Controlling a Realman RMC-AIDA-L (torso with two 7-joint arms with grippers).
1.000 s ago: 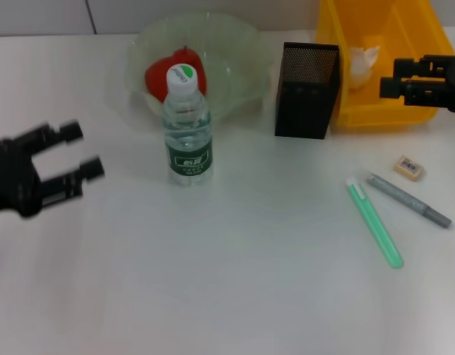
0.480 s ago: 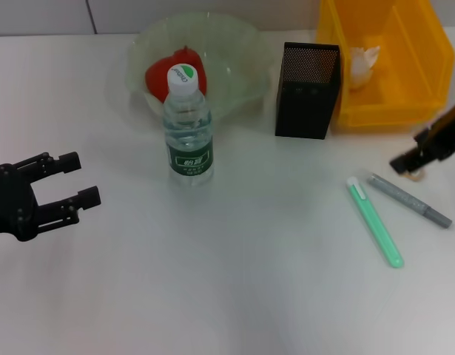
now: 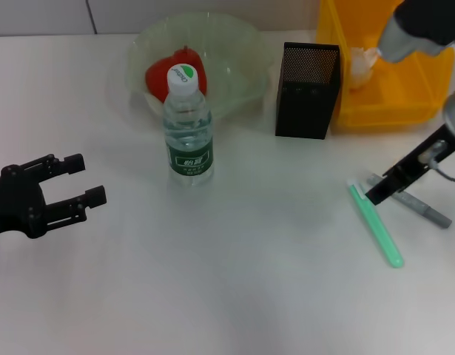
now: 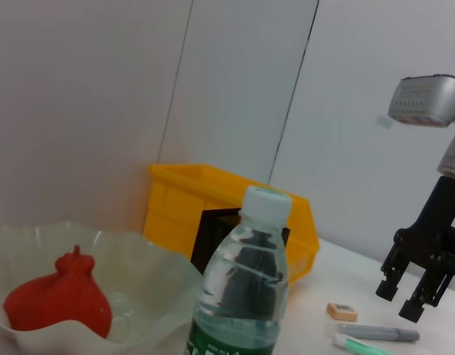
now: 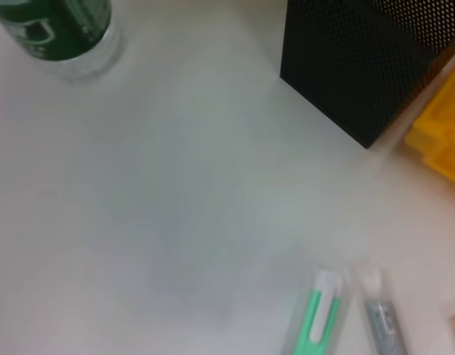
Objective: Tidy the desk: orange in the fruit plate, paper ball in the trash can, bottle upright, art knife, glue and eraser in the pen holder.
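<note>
The orange [image 3: 168, 70] lies in the fruit plate [image 3: 242, 44], and the bottle [image 3: 188, 126] stands upright in front of it. A paper ball [image 3: 362, 59] rests inside the yellow trash can [image 3: 405, 96], beside the black mesh pen holder [image 3: 307, 90]. The mint-green art knife and silver-grey glue lie side by side on the table at the right. My right gripper [image 3: 376, 196] hangs open just above their far ends; the left wrist view shows its fingers [image 4: 413, 310] spread over them. The eraser [image 4: 340, 311] sits beside the glue, hidden by my right arm in the head view. My left gripper [image 3: 90, 178] is open and empty at the far left.
The white tabletop [image 3: 234, 281] stretches across the front and middle. In the right wrist view the pen holder [image 5: 360, 66] stands a short way from the glue [image 5: 319, 310] and knife [image 5: 379, 314].
My right arm has swung from over the trash can down to the glue and knife, now covering the eraser in the head view. My left gripper lowered a little at the left.
</note>
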